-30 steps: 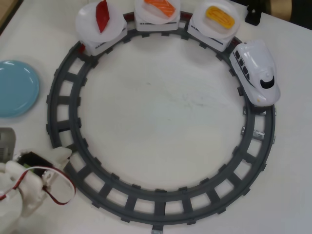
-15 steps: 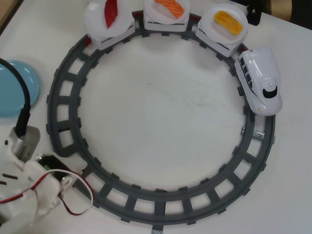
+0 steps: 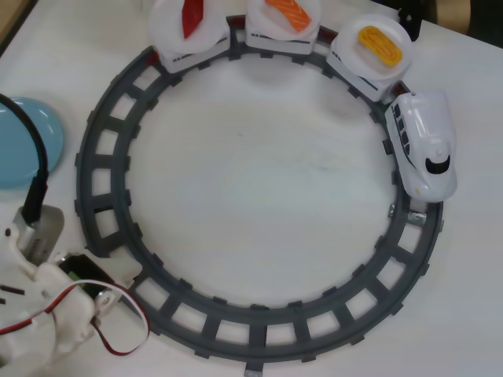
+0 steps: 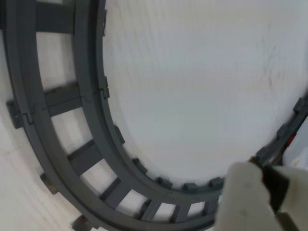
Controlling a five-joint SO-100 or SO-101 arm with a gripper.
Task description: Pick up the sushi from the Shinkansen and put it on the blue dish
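3 white plates ride behind the Shinkansen (image 3: 424, 145) on the grey track (image 3: 102, 188) in the overhead view — the nearest one, at upper right, carries the sushi (image 3: 380, 43), the others a salmon piece (image 3: 291, 12) and a red piece (image 3: 192, 17). The blue dish (image 3: 20, 141) sits at the desk's (image 3: 259, 196) left edge. The arm (image 3: 47, 314) is at lower left, well apart from the train; whether its claw (image 4: 269, 187) is apart or together, I cannot tell.
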